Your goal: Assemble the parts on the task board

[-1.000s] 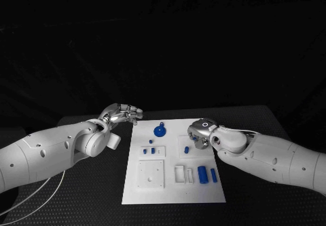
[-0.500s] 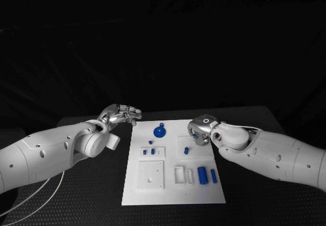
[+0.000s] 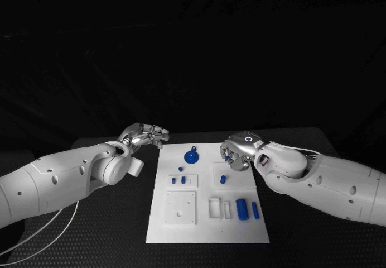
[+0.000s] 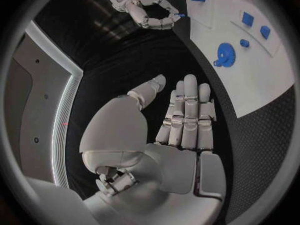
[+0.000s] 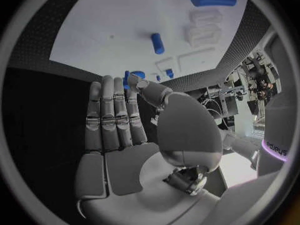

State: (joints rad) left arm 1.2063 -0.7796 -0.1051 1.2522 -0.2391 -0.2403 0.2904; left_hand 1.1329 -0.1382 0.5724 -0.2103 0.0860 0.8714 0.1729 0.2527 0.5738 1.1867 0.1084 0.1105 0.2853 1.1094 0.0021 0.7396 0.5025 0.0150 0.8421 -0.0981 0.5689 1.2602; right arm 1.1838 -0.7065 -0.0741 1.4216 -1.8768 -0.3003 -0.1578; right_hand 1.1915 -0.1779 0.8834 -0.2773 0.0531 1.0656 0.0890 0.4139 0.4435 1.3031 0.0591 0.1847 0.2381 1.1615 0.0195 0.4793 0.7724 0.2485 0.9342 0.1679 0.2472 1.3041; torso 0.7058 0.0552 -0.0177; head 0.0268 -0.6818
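Board [image 3: 207, 223]: mid worktop, I see blue parts [image 3: 240, 209] loose on it. Gear [image 3: 191, 157] at far end. Parts look small, rigid, light, prob. slick; I'd pinch by sides. L robot hand [image 3: 145, 135] off board, fingers curled, empty. R robot hand [image 3: 239, 148] above board's far edge, fingers curled, holding a small blue part.

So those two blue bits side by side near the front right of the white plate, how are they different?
The blue cylinder is thick and stubby, while the blue rod next to it is clearly thinner. The cylinder lies nearer the white bracket; the rod lies nearer the task board's right edge. Both are blue, lie flat on the board, point the same way, and neither hand touches them.
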